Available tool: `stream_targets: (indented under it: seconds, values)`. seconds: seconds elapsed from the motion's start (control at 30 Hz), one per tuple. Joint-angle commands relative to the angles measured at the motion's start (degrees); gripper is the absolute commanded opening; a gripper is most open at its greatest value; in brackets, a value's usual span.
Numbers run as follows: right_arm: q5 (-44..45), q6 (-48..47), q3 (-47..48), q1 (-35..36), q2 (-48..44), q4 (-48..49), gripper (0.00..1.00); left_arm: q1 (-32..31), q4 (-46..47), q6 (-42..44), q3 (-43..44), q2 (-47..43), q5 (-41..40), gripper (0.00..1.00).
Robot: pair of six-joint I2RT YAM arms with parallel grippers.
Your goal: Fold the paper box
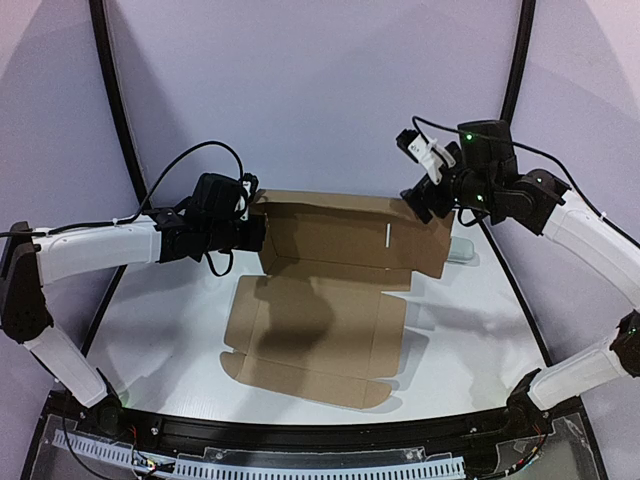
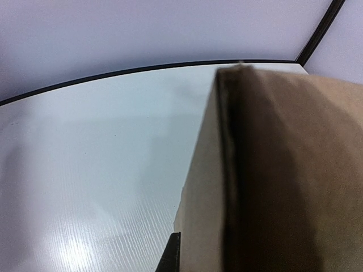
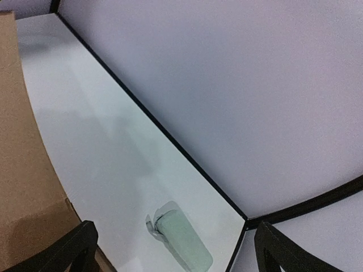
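Note:
The paper box (image 1: 320, 335) is a brown cardboard sheet lying flat mid-table, with its rear panel (image 1: 350, 238) folded upright. My left gripper (image 1: 258, 232) is at the left end of that raised panel, shut on its side flap. In the left wrist view the cardboard (image 2: 283, 170) fills the right half; one dark fingertip (image 2: 173, 258) presses against it and the other is hidden behind it. My right gripper (image 1: 425, 202) is open and empty at the panel's upper right corner. In the right wrist view its fingers (image 3: 85, 243) stand wide apart, with the cardboard (image 3: 20, 170) just outside the left one.
A small pale translucent object (image 3: 181, 238) lies on the white table behind the raised panel, near the back right edge; it also shows in the top view (image 1: 462, 248). A black rim (image 3: 170, 147) borders the table, with grey walls beyond it.

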Motion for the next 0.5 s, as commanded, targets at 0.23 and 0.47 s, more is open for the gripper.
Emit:
stream_targets:
  seconds: [0.23, 0.47]
  values:
    - [-1.4, -2.3, -1.7, -0.4, 0.6, -4.0, 0.98, 0.2, 0.3, -2.1, 0.3, -0.6, 0.9, 0.01]
    - [-4.6, -2.0, -3.7, -0.3, -2.7, -2.7, 0.98, 0.2, -3.6, -4.4, 2.2, 0.2, -2.0, 0.01]
